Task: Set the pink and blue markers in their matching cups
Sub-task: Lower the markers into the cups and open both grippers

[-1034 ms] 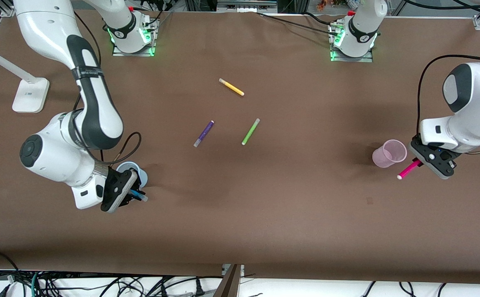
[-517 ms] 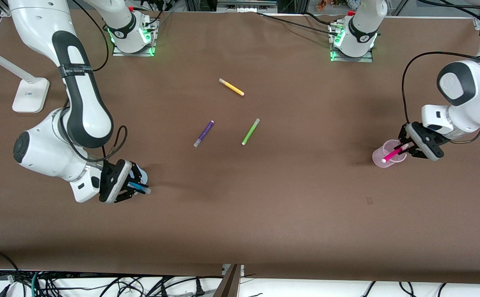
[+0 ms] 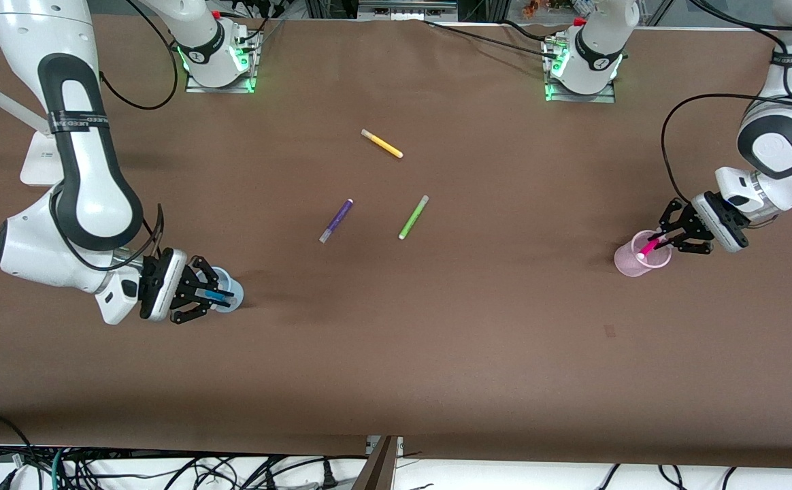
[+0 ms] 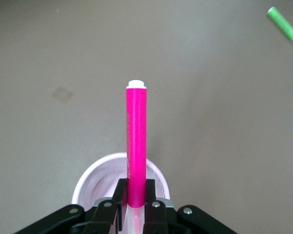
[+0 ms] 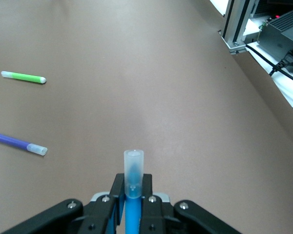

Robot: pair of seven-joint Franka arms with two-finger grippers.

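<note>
My left gripper (image 3: 663,238) is shut on the pink marker (image 3: 648,247), gripping it near one end. The marker's white tip hangs over the mouth of the pale pink cup (image 3: 626,264). In the left wrist view the pink marker (image 4: 136,136) sticks out between the fingers, with the pink cup's rim (image 4: 88,178) just below. My right gripper (image 3: 207,294) is shut on the blue marker (image 3: 219,295) and holds it tilted over the pale blue cup (image 3: 235,298). The right wrist view shows the blue marker (image 5: 134,175) with its pale cap end forward.
A yellow marker (image 3: 382,143), a purple marker (image 3: 336,220) and a lime-green marker (image 3: 414,216) lie loose on the brown table's middle. A white lamp base (image 3: 49,156) stands at the right arm's end of the table, near the robots' side.
The left gripper carried the pink marker from beside the pink cup to over its mouth. The right gripper turned and shifted slightly, holding the blue marker over the blue cup.
</note>
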